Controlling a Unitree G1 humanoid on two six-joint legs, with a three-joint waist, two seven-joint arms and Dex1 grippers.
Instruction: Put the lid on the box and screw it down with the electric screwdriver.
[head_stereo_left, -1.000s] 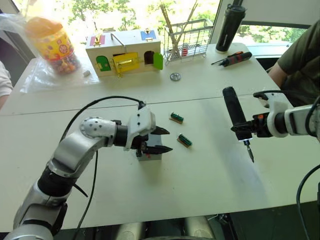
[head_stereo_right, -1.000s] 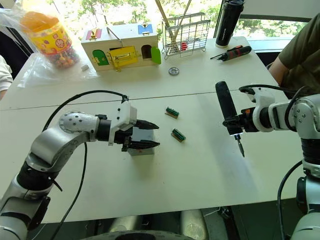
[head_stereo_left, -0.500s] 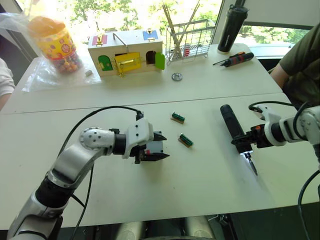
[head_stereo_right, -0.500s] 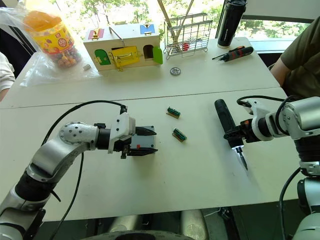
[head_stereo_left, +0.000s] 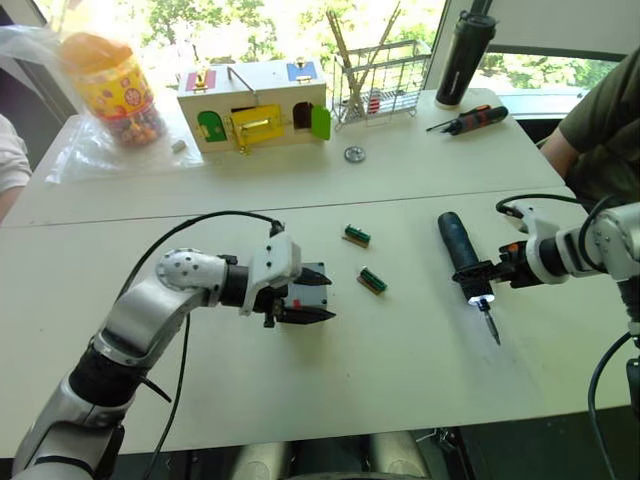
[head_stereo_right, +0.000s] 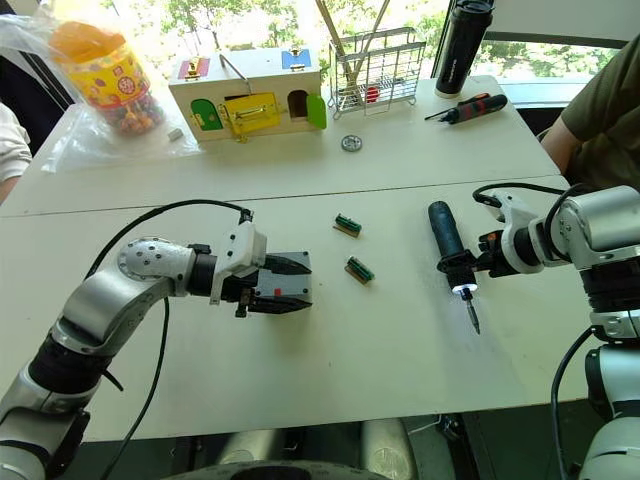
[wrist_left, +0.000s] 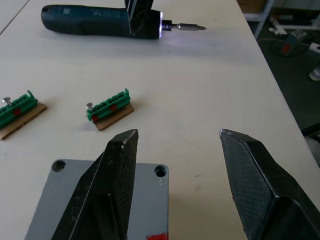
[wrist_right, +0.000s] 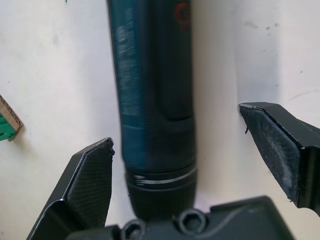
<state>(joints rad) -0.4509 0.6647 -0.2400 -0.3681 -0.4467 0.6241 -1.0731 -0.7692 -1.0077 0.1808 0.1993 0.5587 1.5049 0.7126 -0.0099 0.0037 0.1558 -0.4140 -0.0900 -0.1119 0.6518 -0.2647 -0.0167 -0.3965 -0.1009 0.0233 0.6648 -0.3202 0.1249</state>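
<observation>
The white bench (head_stereo_left: 400, 190) holds everything. The left claw (head_stereo_left: 312, 296) sits at the grey box (head_stereo_left: 313, 290), near the middle of the bench. Its two black fingers (wrist_left: 116, 165) are spread apart. One finger lies over the flat grey lid (wrist_left: 145, 200) on top of the box, and the other hangs past the box's edge with nothing in it. The lid shows small round screw holes in its corners and a red mark at one edge.

The electric screwdriver (head_stereo_right: 445, 243) lies flat on the bench on the right side, well apart from the box. It is dark blue-black, with a thin metal bit pointing toward the robot. A little white light glows at the bit end. The right claw (head_stereo_right: 468, 268) is at the screwdriver's bit end. In the right wrist view its fingers (wrist_right: 85, 185) stand wide open, one on each side of the tool, and they are not squeezing it.

Two small green connector blocks (head_stereo_left: 371, 281) lie on the bench between the box and the screwdriver.

At the far end of the bench stand a wooden toy house with coloured doors (head_stereo_left: 255, 103), a wire rack (head_stereo_left: 375, 75), a black bottle (head_stereo_left: 463, 45) and a jar of sweets (head_stereo_left: 105, 85). A small black-and-orange screwdriver (head_stereo_left: 470, 118) lies near the bottle. A person's arm in a dark green sleeve (head_stereo_left: 605, 120) is at the right edge.
</observation>
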